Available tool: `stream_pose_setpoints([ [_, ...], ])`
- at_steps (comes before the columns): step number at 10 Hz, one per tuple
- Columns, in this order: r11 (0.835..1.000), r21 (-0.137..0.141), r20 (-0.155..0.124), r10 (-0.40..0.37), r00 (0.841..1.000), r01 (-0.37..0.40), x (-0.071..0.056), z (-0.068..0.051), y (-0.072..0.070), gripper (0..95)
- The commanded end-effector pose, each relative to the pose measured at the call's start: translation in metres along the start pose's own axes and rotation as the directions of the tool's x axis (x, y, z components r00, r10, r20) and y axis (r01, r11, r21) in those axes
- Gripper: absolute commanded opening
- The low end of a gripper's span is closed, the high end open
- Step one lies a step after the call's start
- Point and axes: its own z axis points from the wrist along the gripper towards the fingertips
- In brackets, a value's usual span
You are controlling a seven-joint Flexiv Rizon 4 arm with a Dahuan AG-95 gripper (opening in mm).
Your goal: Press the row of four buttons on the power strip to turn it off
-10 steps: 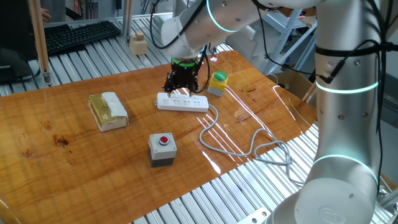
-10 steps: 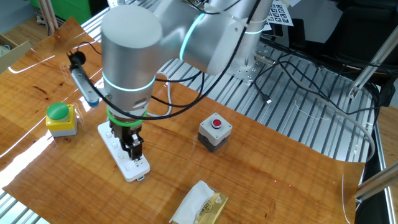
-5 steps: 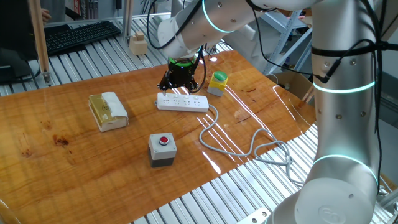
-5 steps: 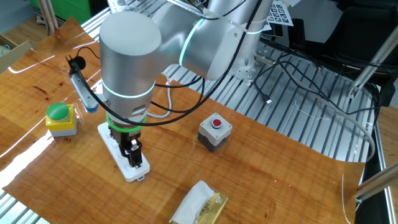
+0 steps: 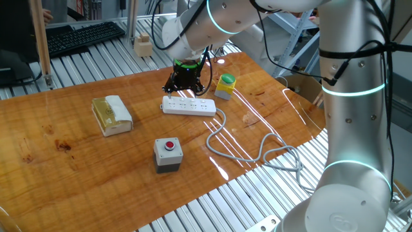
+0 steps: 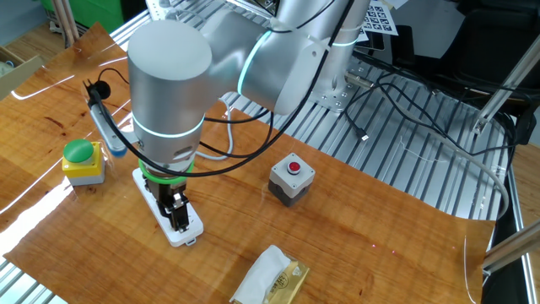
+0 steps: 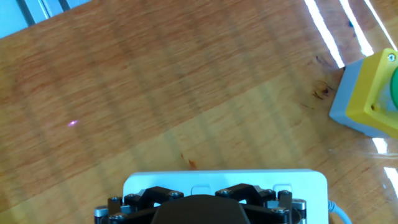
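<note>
The long flat white plastic power strip [image 5: 188, 106] lies near the middle of the glossy wooden counter [image 5: 77, 151], its grey-white cable [image 5: 257, 154] looping off toward the counter's edge. The black two-finger gripper [image 6: 175, 211] hangs straight down over the strip with its jaws spread wide and nothing held. The row of four small buttons [image 7: 239, 188] peeks out just ahead of the gripper body in the hand view, and which one lies under a fingertip cannot be told. The risk is a miss: splayed fingers may straddle a button or land on a socket face, leaving a switch on. An off-centre push may slide or tip the light, unfixed strip toward the green knob on its yellow base [image 5: 225, 86] just beside it.
</note>
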Motion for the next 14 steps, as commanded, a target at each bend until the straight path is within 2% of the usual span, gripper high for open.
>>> stream_pose_setpoints([
  [1,1.0,0.002,0.001,-0.001,1.0,0.001,-0.0002,-0.0002,-0.0002,95.0],
  [7,1.0,0.002,0.0,-0.009,1.0,0.009,-0.0036,0.0029,-0.0064,95.0],
  [14,1.0,0.003,0.004,-0.005,1.0,0.005,-0.0036,0.0077,-0.0059,95.0],
])
